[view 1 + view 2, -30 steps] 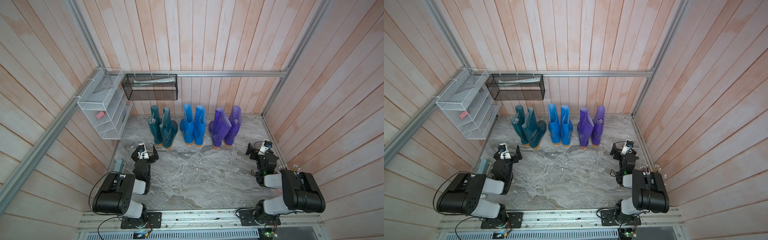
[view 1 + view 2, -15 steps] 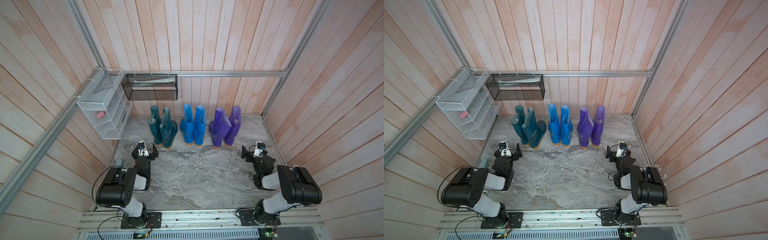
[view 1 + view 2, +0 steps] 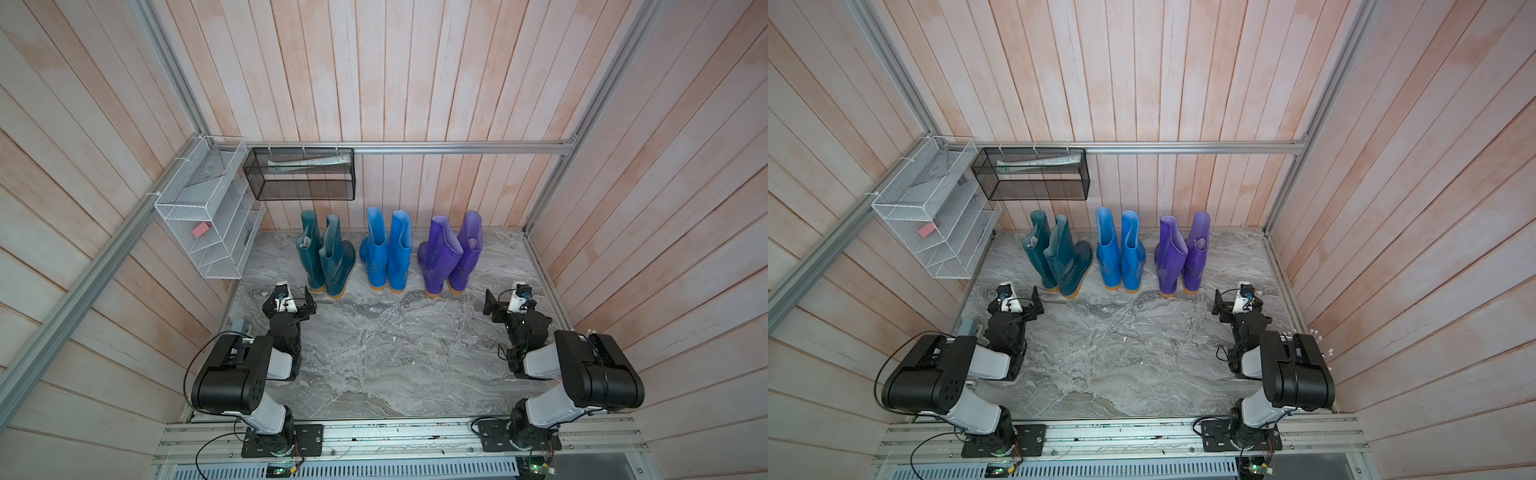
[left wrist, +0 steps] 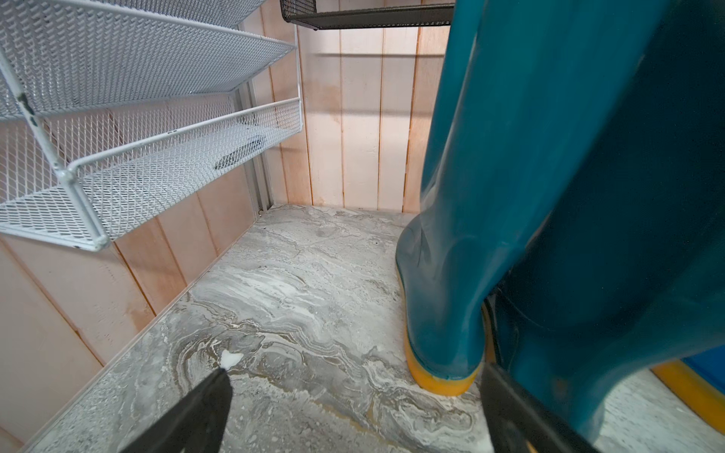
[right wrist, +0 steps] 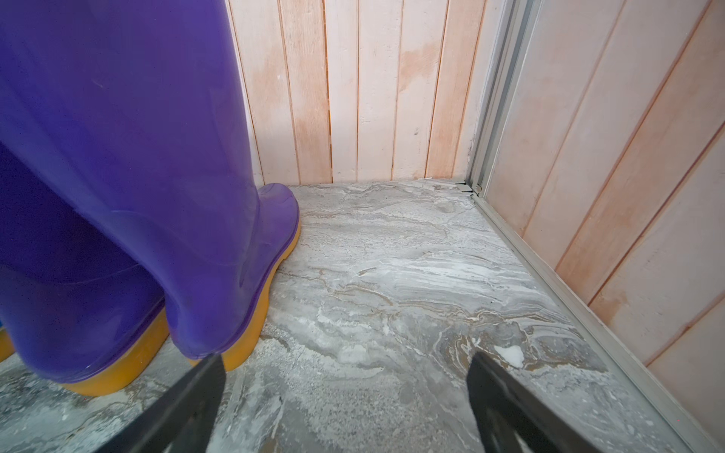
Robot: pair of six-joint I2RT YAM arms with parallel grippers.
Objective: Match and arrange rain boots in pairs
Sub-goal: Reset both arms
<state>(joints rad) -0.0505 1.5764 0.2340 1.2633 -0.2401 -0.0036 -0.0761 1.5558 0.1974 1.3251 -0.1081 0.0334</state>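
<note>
Six rain boots stand upright in a row by the back wall in both top views: a dark teal pair [image 3: 334,262] [image 3: 1065,262], a bright blue pair [image 3: 376,253] [image 3: 1108,249] and a purple pair [image 3: 440,257] [image 3: 1171,257]. All have yellow-orange soles. My left gripper [image 3: 287,300] [image 4: 355,374] is open, low over the marble floor just in front of the teal heels [image 4: 443,353]. My right gripper [image 3: 510,299] [image 5: 345,361] is open beside the purple heel [image 5: 219,313]. Neither holds anything.
A white wire rack [image 3: 199,232] with a pink item [image 3: 200,229] hangs on the left wall, close above my left gripper. On the back wall a black mesh basket [image 3: 299,178] hangs over the teal boots. Wooden walls and aluminium rails [image 5: 549,282] enclose the floor.
My right gripper has shifted a little toward the middle. The left arm has barely moved. The boots stand where they were.
</note>
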